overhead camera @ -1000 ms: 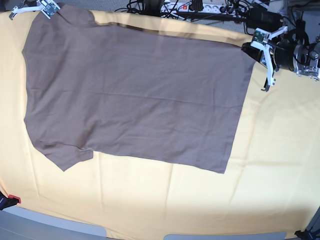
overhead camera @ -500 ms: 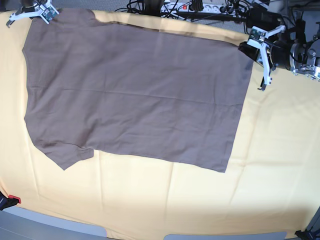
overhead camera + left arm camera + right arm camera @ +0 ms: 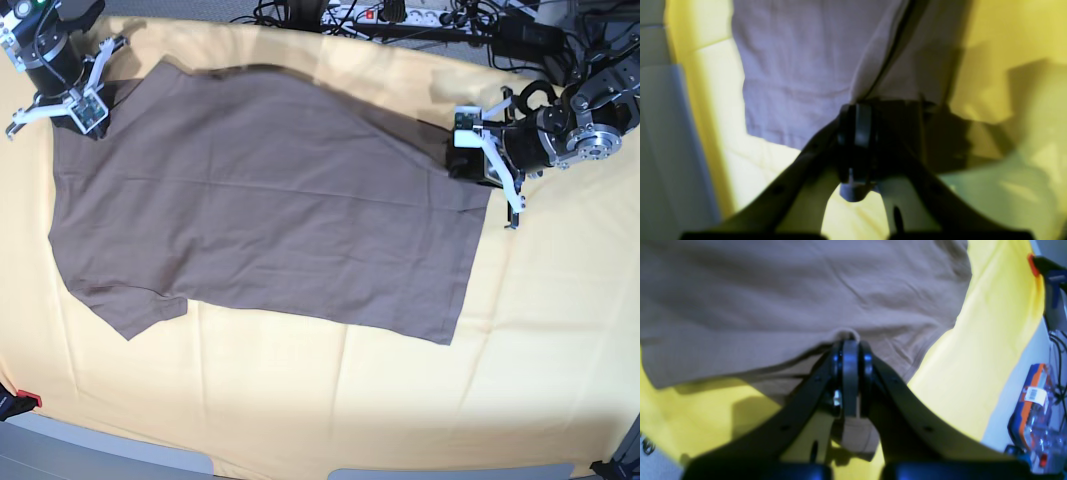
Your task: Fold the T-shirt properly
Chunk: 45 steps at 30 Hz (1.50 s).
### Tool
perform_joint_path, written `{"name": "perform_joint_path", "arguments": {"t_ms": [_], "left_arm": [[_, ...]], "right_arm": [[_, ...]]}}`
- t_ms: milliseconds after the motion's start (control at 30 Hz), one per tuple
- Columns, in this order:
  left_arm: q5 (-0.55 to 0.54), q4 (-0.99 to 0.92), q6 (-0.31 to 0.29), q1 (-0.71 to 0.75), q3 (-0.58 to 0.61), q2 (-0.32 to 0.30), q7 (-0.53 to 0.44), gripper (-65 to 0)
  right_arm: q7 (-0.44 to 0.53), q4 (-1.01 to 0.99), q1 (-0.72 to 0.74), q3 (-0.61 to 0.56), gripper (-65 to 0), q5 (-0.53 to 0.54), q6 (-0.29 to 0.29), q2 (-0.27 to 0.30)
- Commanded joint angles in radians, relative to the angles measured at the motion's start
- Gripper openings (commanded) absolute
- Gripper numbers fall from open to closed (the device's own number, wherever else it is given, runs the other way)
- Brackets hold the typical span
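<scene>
Along the far edge, both end effectors, left [image 3: 480, 160] and right [image 3: 85, 105], pinch the T-shirt [image 3: 270, 220]; draw it unevenly forward (right corner moved further) over the yellow cloth [image 3: 560, 330].

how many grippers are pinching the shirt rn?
2. The right gripper is shut on the shirt at its far edge near the sleeve end; the left gripper is shut on the far corner at the hem end. Neither looks hidden.
</scene>
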Motion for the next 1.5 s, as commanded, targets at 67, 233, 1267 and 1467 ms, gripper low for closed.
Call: {"name": "perform_joint_path", "arguments": {"t_ms": [67,233,1267,1467], "left_arm": [[0.045,-0.033,0.063,-0.012,-0.013,0.013,-0.006,-65.0],[0.081,-0.085,0.133,-0.017,-0.013,0.067,-0.006,-65.0],[0.067,-0.096,0.231,-0.108,-0.020,0.103,0.049,-42.3],[0.012,-0.096,0.255,-0.142,-0.021,0.096,0.090,-37.1]], "right_arm": [[0.019,-0.044,0.056,0.009,-65.0,0.010,0.002,0.013],[0.027,-0.146,0.158,0.009,-65.0,0.067,0.043,0.013],[0.063,-0.289,0.328,0.009,-30.0,0.135,-0.022,0.018],[-0.004,-0.257,0.339,0.009,-27.7,0.135,-0.023,0.032]]}}
